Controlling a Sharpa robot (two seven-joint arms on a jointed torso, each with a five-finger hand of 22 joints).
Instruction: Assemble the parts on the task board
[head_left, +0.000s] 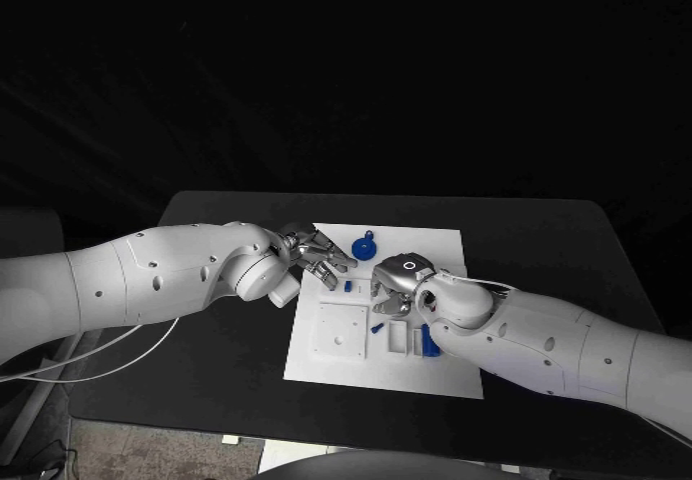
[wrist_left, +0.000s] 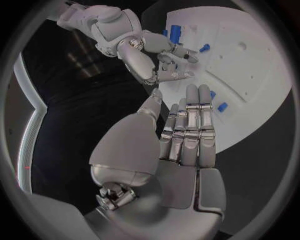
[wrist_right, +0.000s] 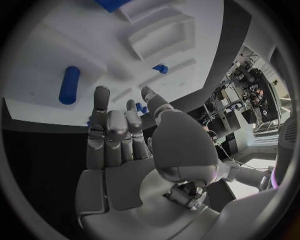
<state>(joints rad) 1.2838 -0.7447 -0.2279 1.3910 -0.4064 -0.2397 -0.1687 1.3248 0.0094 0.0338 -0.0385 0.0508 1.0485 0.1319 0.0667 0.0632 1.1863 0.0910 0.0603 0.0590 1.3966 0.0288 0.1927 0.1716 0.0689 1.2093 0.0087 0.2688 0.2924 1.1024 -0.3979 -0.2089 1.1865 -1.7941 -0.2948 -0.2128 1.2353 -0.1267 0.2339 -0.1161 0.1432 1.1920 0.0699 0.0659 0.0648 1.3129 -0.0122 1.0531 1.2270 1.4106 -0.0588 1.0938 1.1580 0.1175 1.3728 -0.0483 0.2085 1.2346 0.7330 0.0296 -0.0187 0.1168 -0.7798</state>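
The white task board (head_left: 335, 340) lies mid-table. On it are a round blue part (head_left: 365, 245) near the far edge, a small blue part (head_left: 376, 327) and a longer blue part (head_left: 428, 341) beside raised white blocks. My left hand (head_left: 320, 258) hovers over the board's far left corner, its fingers (wrist_left: 187, 125) straight and side by side, holding nothing. My right hand (head_left: 401, 280) is over the board's middle, its fingers (wrist_right: 109, 125) loosely spread above a blue cylinder (wrist_right: 69, 85). A small blue piece (wrist_right: 141, 107) shows just past its fingertips, and I see nothing in its grip.
The two hands are close together over the far half of the board, the right hand (wrist_left: 147, 50) just beyond my left fingertips. The black table (head_left: 548, 250) reaches out on all sides of the board. A white cable (head_left: 87, 360) hangs by the left arm.
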